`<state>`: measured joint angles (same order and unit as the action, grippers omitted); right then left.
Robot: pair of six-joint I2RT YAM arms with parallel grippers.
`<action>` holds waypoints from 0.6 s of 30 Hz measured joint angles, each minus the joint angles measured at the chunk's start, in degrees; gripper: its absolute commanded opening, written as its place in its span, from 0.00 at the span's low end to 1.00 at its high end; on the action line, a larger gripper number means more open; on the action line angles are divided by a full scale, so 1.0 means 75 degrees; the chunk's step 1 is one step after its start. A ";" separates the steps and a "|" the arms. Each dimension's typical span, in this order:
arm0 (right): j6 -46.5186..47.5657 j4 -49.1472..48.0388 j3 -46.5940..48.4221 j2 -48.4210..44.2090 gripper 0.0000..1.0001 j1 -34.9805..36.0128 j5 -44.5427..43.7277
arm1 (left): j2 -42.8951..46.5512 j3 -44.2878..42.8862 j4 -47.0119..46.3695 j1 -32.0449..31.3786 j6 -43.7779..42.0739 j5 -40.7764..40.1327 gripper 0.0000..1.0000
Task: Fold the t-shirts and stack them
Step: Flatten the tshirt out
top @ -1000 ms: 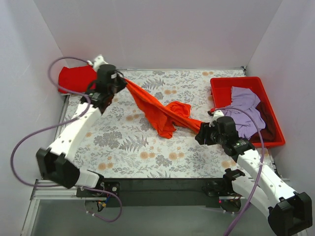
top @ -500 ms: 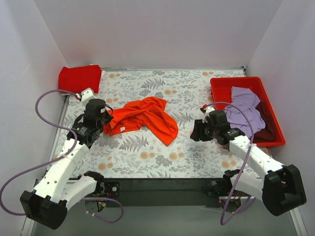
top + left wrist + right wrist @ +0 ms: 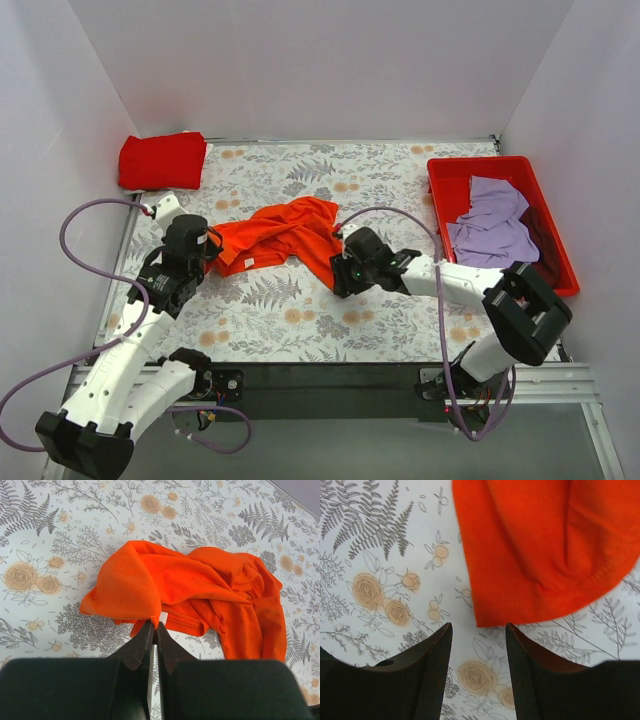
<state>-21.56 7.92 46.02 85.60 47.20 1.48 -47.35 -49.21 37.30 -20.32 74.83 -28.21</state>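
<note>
I see the orange tee [image 3: 290,235] lying crumpled on the worktop [image 3: 400,180], near the middle and a little toward the left edge. It is not flat: there are many folds, and one lobe is turned over on the left side.

The left gripper [image 3: 154,630] is raised at the left border of this tee. Its jaws are pressed together with only a thin line between them, and the hem of the tee is pinched there, beside a small white label [image 3: 163,618].

The right gripper [image 3: 478,626] is at the near right corner of the same tee. Its fingers [image 3: 432,655] are partly open and have hold of nothing – the rounded corner of the cloth lies just in front of the gap, on the floral surface.

The red tee [image 3: 160,160] sits folded in the far left corner. The bin [image 3: 445,170] stands along the right edge near the far corner. Inside it the lavender tee [image 3: 495,220] lies loose, and the maroon tee [image 3: 545,240] shows at its right side – partly under the lavender one.
</note>
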 measured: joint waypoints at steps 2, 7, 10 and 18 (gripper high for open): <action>0.0111 -0.0061 0.0367 0.0364 0.53 0.0370 -0.0306 | 0.0000 0.0017 0.0006 -0.0003 -0.0003 -0.0003 0.00; 0.0490 -0.0079 0.0968 0.1058 0.49 0.0702 -0.0813 | -0.0006 0.0026 0.0000 0.0000 0.0000 0.0015 0.00; 0.0717 -0.0052 0.1067 0.1402 0.42 0.0714 -0.1008 | -0.0009 0.0096 -0.0012 -0.0003 0.0000 0.0020 0.00; 0.1294 0.0099 0.1332 0.1778 0.01 0.0714 -0.1533 | -0.0565 0.0417 -0.0350 0.0006 0.0009 0.0111 0.01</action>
<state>-11.86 8.67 56.01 98.94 52.56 -10.02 -51.59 -46.09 34.68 -20.27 74.89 -27.38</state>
